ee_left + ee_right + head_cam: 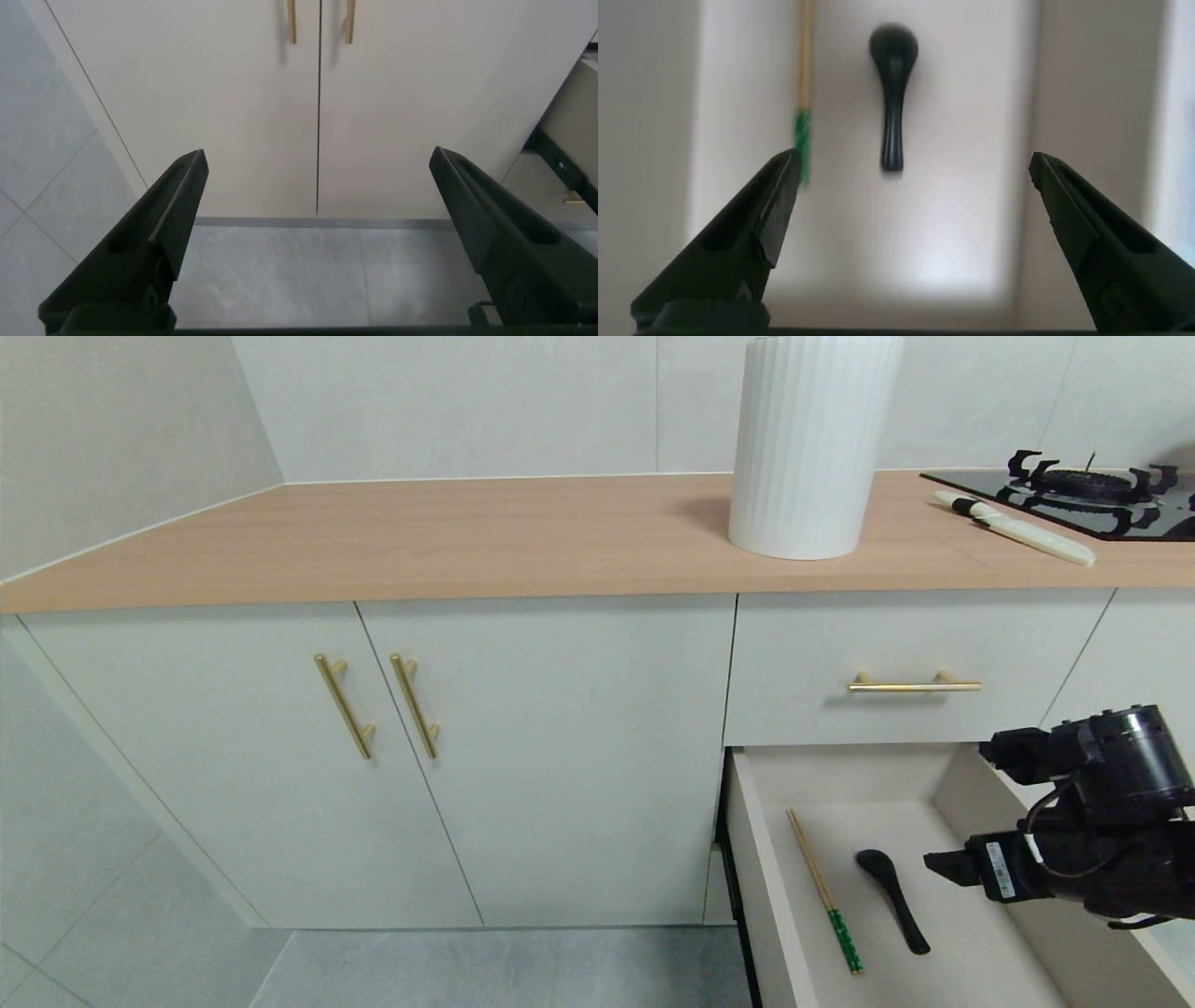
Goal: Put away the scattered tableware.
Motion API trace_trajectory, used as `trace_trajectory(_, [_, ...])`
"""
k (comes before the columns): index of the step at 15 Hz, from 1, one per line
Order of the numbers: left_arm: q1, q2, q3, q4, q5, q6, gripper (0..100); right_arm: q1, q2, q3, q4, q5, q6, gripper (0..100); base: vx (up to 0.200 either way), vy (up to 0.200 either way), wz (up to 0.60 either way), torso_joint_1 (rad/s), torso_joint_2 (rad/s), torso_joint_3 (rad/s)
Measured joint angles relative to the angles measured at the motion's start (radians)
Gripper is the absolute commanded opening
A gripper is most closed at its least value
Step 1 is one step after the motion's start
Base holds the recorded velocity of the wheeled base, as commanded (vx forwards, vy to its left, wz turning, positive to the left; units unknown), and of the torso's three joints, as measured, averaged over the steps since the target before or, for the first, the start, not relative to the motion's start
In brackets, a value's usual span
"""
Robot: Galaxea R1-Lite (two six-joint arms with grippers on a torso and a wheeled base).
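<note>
In the head view, the drawer (756,859) stands pulled out at the lower right of the frame. The chopsticks (822,891) lie on its floor near the left wall. Their long axis runs from upper left to lower right, and the green ends point toward the lower edge of the frame. Just to their right, apart from them, lies the black spoon (894,899). It slants much the same way, with its bowl uppermost and its handle pointing to the lower right.

The right gripper (966,807) hangs over the drawer's right side with its fingers spread wide and nothing between them. One finger carries a small white sticker with bar-like marks that we cannot read.

On the wooden counter (467,537), at the upper right, a white knife (1013,527) lies slanting from upper left to lower right. It sits between a ribbed white container (803,448) and the stove (1083,495).

In the left wrist view, the left gripper (318,163) is wide open and empty above the grey floor (308,271), facing the cupboard doors (215,103).

In the right wrist view, the right gripper (915,163) is spread wide and holds nothing. The spoon (893,93) lies ahead of it, its handle end toward the gripper and its bowl away. The chopsticks (803,84) lie beside the spoon and parallel to it, with the green tips nearer the gripper.
</note>
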Motion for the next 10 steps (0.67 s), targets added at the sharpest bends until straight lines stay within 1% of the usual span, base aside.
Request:
trace_trajectory(1, [0.0, 0.0, 0.0, 0.0, 0.0, -0.001, 100, 0.006, -0.042, -0.027, 0.045, 0.0, 0.004, 100, 0.0, 0.0, 0.0, 0.0, 0.0, 0.0])
trace_trajectory(3, [0.0, 0.0, 0.0, 0.0, 0.0, -0.003, 100, 0.013, -0.097, -0.05, 0.081, 0.0, 0.006, 100, 0.0, 0.0, 0.0, 0.0, 0.0, 0.0])
trace_trajectory(7, [0.0, 0.0, 0.0, 0.0, 0.0, -0.003, 100, 0.049, -0.192, -0.107, 0.306, 0.002, 0.006, 100, -0.2, 0.0, 0.0, 0.012, 0.0, 0.002])
trace_trajectory(10, [0.0, 0.0, 0.0, 0.0, 0.0, -0.003, 100, 0.054, -0.224, -0.125, 0.33, 0.003, 0.004, 100, -0.2, 0.0, 0.0, -0.006, 0.01, 0.005])
